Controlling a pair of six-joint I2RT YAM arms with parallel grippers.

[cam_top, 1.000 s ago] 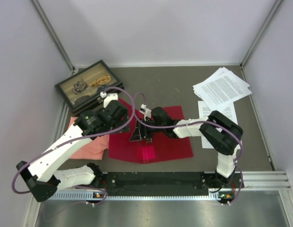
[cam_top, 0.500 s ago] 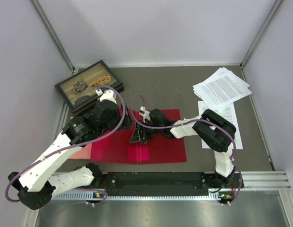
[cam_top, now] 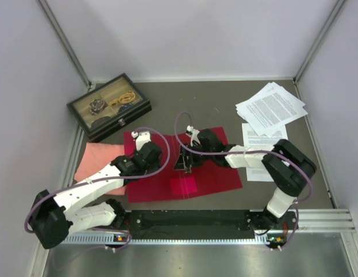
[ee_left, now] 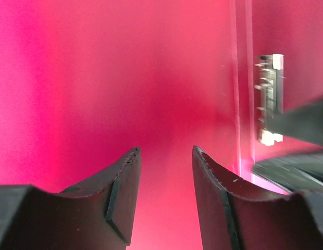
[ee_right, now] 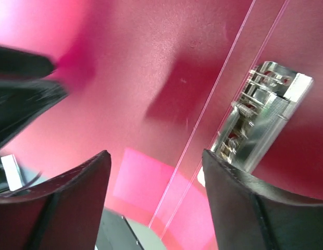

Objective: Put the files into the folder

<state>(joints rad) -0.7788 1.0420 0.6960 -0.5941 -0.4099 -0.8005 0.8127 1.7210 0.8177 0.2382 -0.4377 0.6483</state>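
Note:
The red folder (cam_top: 219,173) lies open and flat in the middle of the table. Its pink sticker (cam_top: 182,187) and metal clip (ee_right: 260,114) show inside; the clip also shows in the left wrist view (ee_left: 269,99). My left gripper (cam_top: 159,158) is open and empty, low over the folder's left half (ee_left: 125,78). My right gripper (cam_top: 186,163) is open and empty over the fold line beside the clip, above the red inside (ee_right: 151,62). The files (cam_top: 270,107) lie in a loose stack at the back right. One more sheet (cam_top: 265,141) lies partly under my right arm.
A salmon-pink cloth (cam_top: 98,161) lies left of the folder, partly under my left arm. A dark glass-lidded box (cam_top: 108,105) with small items stands at the back left. Walls enclose the table on three sides.
The folder has shifted to the right. My left arm has dropped lower and drawn nearer over the folder's left half. My right gripper has moved right with the folder's spine.

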